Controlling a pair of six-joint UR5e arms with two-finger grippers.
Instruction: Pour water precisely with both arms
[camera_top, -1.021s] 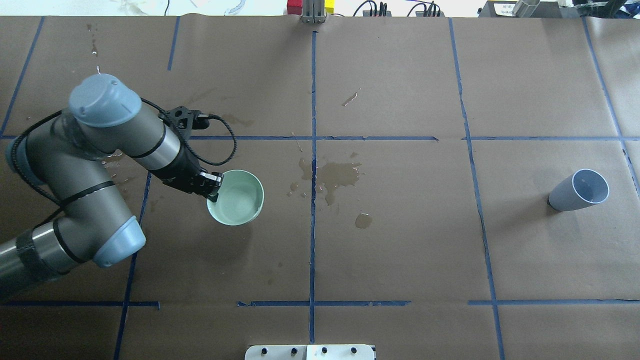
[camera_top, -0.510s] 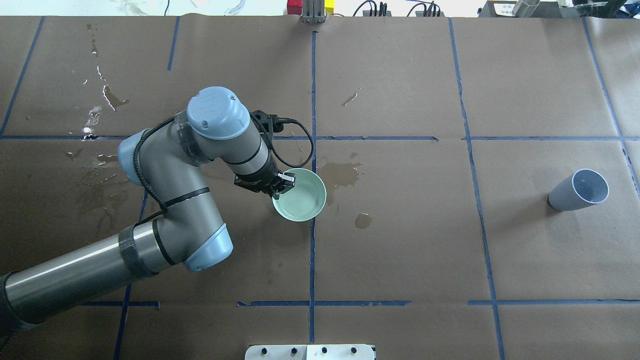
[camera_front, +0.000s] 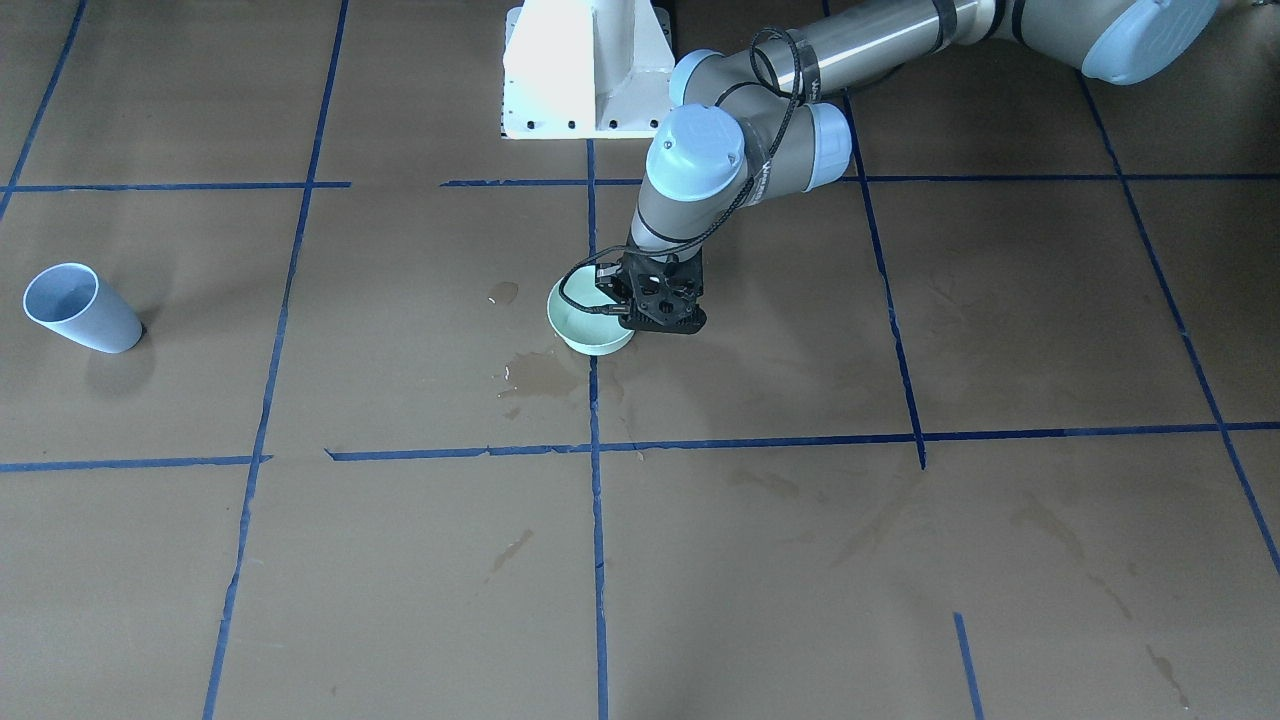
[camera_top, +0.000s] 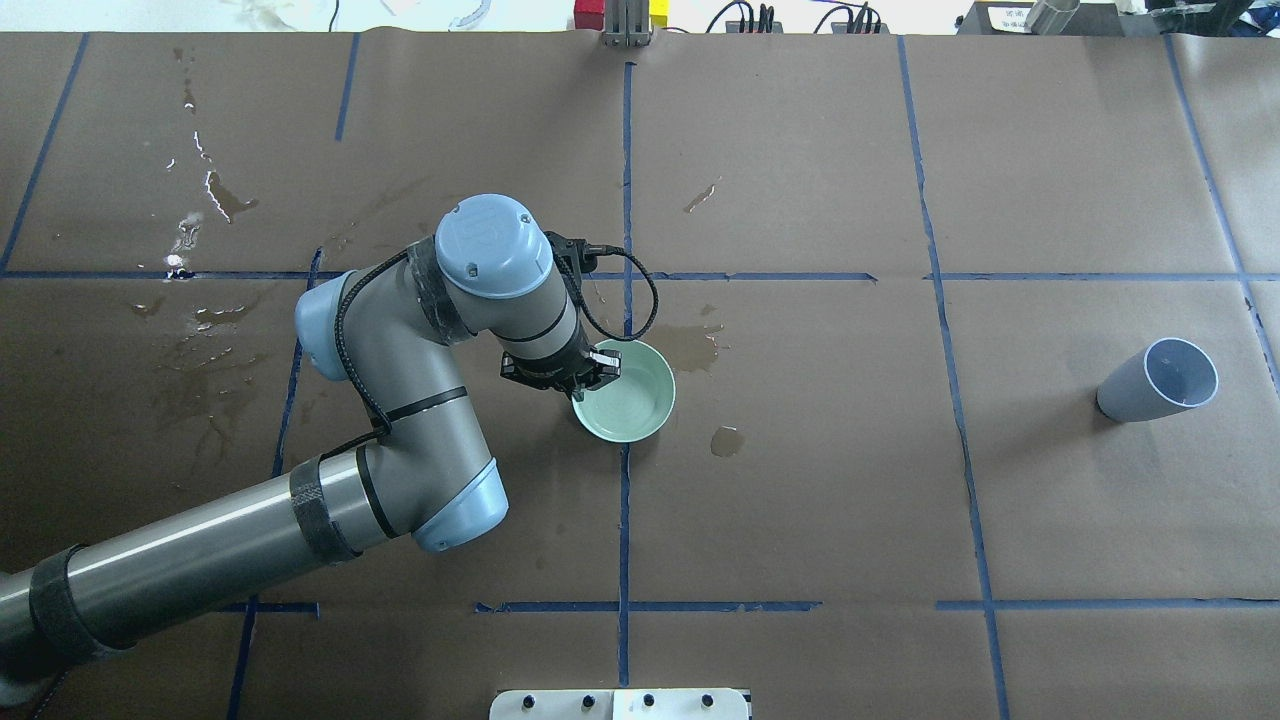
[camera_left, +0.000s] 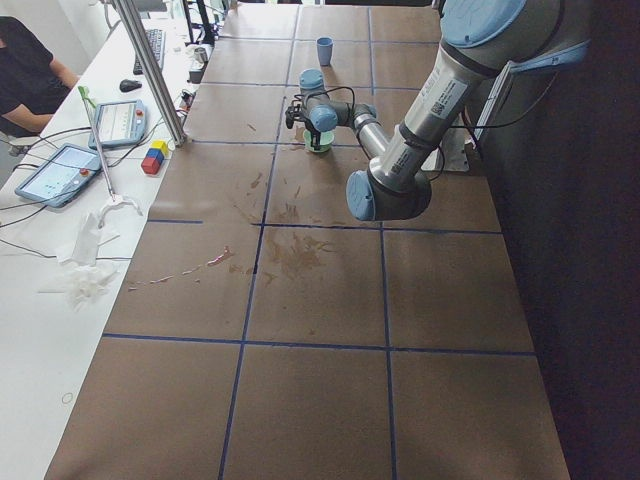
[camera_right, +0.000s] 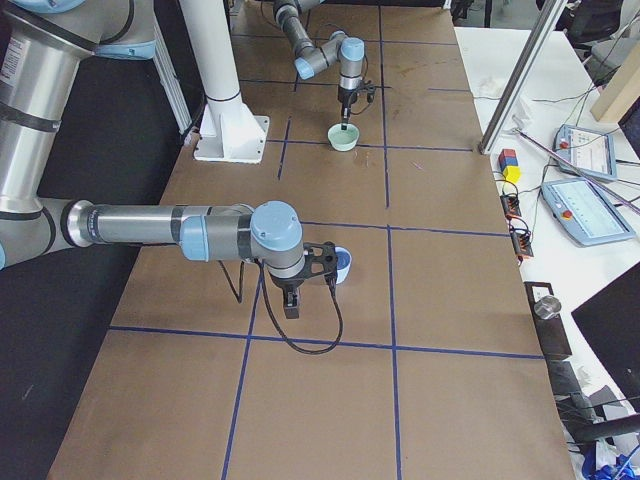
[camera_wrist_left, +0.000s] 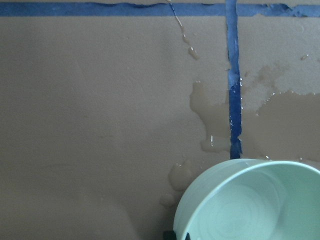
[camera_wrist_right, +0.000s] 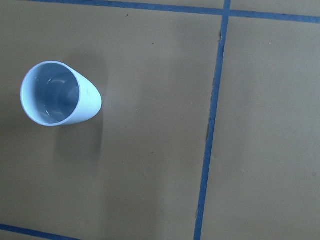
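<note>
At the middle of the table, bowl in my grip, pour not yet begun.
My left gripper (camera_top: 598, 368) is clamped on the rim of the pale green bowl (camera_top: 632, 398), level by the tape cross (camera_top: 626, 277) and beside a spilt puddle (camera_top: 693, 346). The water (camera_wrist_left: 247, 212) in it seems only a faint shimmer. The cup (camera_top: 1160, 380) stands well apart, with my right gripper (camera_right: 330, 264) beside it; whether that one is open I cannot tell. Bringing the two vessels together and pouring remain, I judge.

Blue tape lines (camera_top: 624, 500) grid the brown-papered table (camera_top: 800, 500); a white bench (camera_left: 40, 300) alongside holds tablets (camera_left: 58, 172)
</note>
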